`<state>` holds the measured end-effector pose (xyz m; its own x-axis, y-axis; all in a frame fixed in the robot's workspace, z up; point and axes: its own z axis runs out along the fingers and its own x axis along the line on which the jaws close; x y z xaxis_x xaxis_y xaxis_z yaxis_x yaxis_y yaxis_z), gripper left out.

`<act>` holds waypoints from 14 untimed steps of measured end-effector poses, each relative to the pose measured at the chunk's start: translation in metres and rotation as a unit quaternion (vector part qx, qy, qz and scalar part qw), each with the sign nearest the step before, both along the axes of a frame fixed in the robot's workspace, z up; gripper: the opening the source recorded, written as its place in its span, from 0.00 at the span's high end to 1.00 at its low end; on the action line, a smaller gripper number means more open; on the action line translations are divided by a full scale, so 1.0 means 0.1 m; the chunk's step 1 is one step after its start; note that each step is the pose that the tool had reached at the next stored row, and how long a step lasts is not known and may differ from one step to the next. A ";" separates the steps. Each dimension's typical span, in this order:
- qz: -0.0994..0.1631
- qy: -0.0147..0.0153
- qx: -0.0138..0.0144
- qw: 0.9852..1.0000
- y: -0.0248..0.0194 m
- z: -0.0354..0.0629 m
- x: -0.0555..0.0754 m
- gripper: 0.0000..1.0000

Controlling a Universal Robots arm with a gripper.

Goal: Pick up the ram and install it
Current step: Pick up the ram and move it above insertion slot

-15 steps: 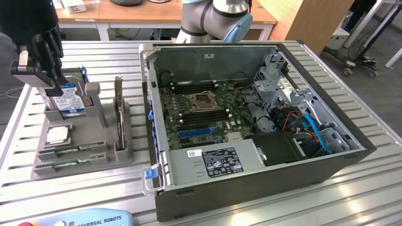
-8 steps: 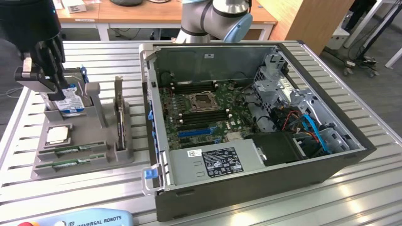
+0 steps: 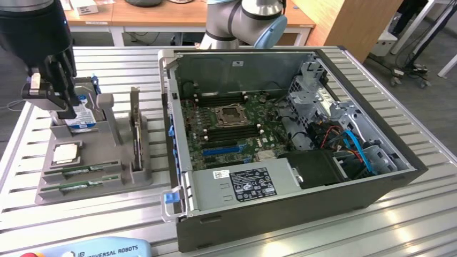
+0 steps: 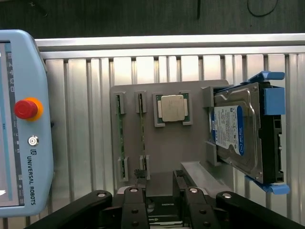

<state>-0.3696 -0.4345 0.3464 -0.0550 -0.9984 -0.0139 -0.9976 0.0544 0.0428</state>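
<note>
Two ram sticks stand on edge in slots of a grey holder (image 3: 107,155): one ram stick (image 3: 89,171) (image 4: 142,133) and a second ram stick (image 3: 85,184) (image 4: 120,138) beside it. My gripper (image 3: 61,104) (image 4: 161,202) hangs above the holder's ram and processor area, not over the hard drive. It is open, with its black fingers (image 4: 133,205) spread and nothing between them. The open computer case (image 3: 286,134) lies to the exterior view's right, its motherboard (image 3: 228,126) exposed.
The holder also carries a silver processor chip (image 3: 66,153) (image 4: 172,108), a blue-labelled hard drive (image 3: 82,115) (image 4: 236,129) and an upright card (image 3: 134,128). A teach pendant (image 3: 85,249) (image 4: 19,119) lies near the holder. The slatted metal table (image 3: 400,219) surrounds everything.
</note>
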 end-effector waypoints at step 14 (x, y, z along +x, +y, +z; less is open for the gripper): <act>0.000 0.000 0.000 1.000 -0.060 -0.004 -0.01 0.64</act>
<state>-0.3702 -0.4405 0.3460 -0.0550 -0.9984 -0.0138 -0.9976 0.0543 0.0429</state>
